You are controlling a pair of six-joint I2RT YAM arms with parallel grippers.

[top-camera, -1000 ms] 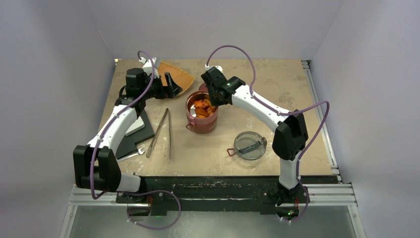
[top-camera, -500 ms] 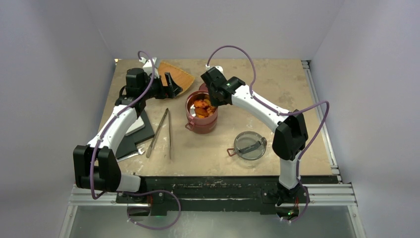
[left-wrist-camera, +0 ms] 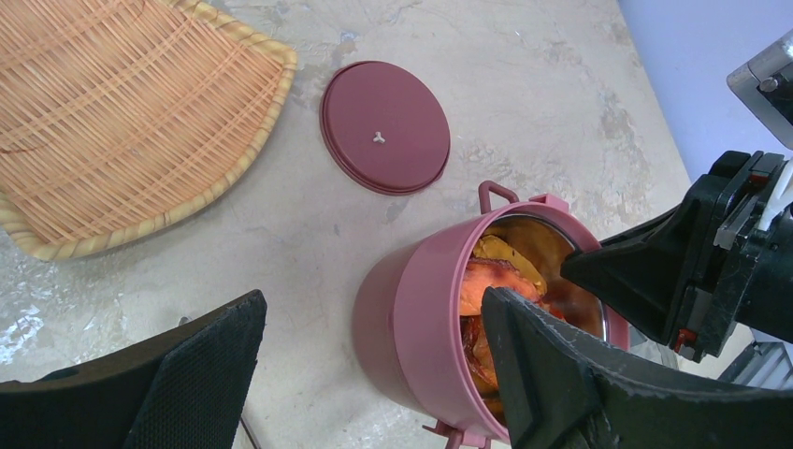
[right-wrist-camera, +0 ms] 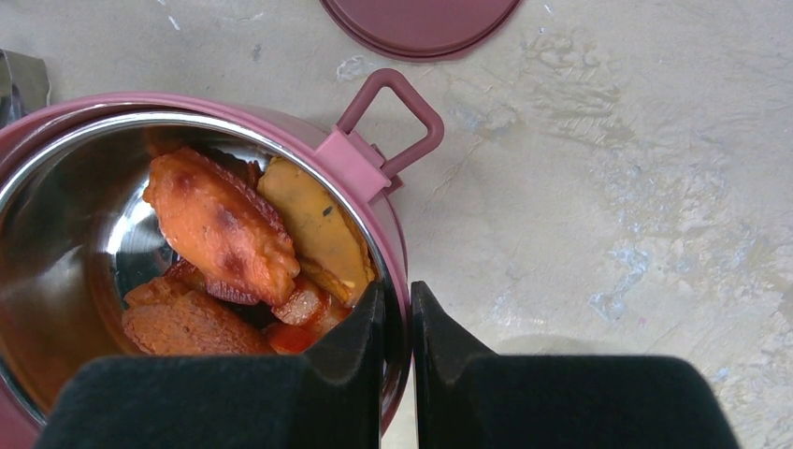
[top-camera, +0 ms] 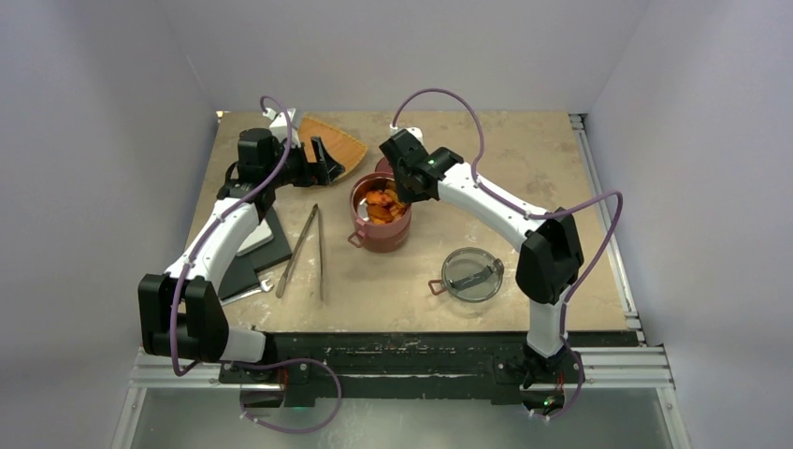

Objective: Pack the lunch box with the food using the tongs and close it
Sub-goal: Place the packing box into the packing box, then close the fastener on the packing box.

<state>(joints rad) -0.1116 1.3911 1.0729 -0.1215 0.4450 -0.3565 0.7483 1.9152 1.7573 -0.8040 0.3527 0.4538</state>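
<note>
Nudged slightly: round dark-red steel-lined lunch box [top-camera: 382, 236], rim pinched by right gripper [right-wrist-camera: 397, 304]; left gripper [left-wrist-camera: 369, 365] gaping, empty. Seemingly filled; next, likely fetching flat dark-red disc lid [left-wrist-camera: 384, 126] behind lunch box.

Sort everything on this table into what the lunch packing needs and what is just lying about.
Needed for the job:
- round dark-red steel-lined lunch box
- orange and brown food pieces inside it
- slim silvery metal tongs
- flat dark-red disc lid
- smoky clear round top lid

Lying about:
- woven orange fan-shaped tray
- short silver wrench
- flat black board
</note>
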